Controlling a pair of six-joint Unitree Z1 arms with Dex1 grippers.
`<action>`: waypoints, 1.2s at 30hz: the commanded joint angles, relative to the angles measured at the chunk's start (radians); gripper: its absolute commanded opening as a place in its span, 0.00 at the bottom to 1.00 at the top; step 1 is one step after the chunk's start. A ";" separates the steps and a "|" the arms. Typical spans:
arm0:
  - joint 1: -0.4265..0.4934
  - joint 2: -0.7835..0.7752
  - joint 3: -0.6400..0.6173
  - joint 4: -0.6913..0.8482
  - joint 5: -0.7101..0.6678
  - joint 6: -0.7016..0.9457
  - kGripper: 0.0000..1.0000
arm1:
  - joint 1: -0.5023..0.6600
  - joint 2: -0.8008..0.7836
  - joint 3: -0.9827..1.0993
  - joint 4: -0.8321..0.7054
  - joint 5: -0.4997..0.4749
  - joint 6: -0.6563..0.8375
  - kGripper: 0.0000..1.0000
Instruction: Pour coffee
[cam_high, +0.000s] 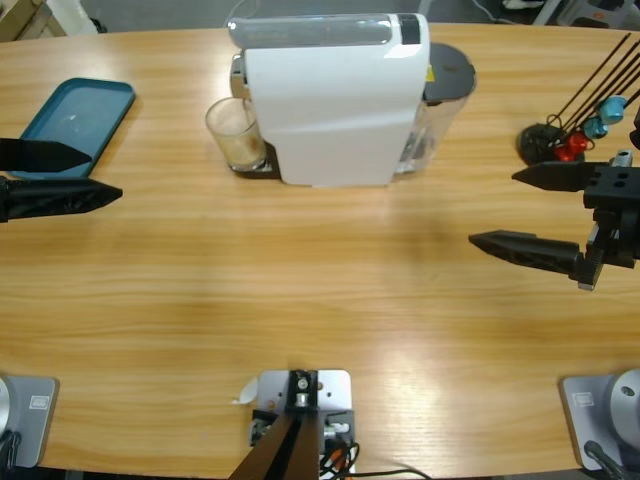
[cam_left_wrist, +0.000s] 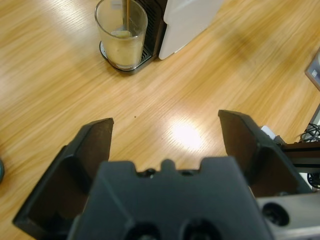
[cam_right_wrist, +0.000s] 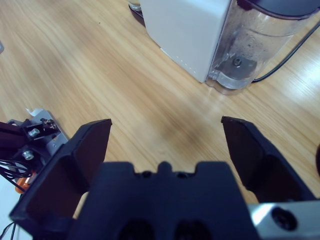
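A white coffee machine (cam_high: 335, 95) stands at the back middle of the table, with a clear water tank (cam_right_wrist: 252, 55) at its rear. A clear glass (cam_high: 236, 133) sits on the drip tray under the spout, pale coffee (cam_left_wrist: 123, 47) in its lower part and a thin stream running in. My left gripper (cam_high: 85, 172) is open at the left edge, well away from the glass, nothing between its jaws. My right gripper (cam_high: 515, 207) is open at the right side, facing the machine, also holding nothing.
A teal tray (cam_high: 75, 120) lies at the back left. At the back right, a black holder (cam_high: 545, 140) carries thin sticks with red and blue beads. A black cable (cam_right_wrist: 292, 55) runs behind the tank.
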 joint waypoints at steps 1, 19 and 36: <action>-0.014 0.021 0.046 -0.022 0.010 -0.019 0.91 | 0.011 0.012 0.035 0.000 -0.010 0.013 1.00; -0.018 0.023 0.049 -0.023 0.011 -0.021 0.91 | 0.011 0.013 0.035 0.000 -0.011 0.016 1.00; -0.029 0.031 0.052 -0.030 0.016 -0.025 0.91 | 0.011 0.025 0.033 0.001 -0.009 0.016 1.00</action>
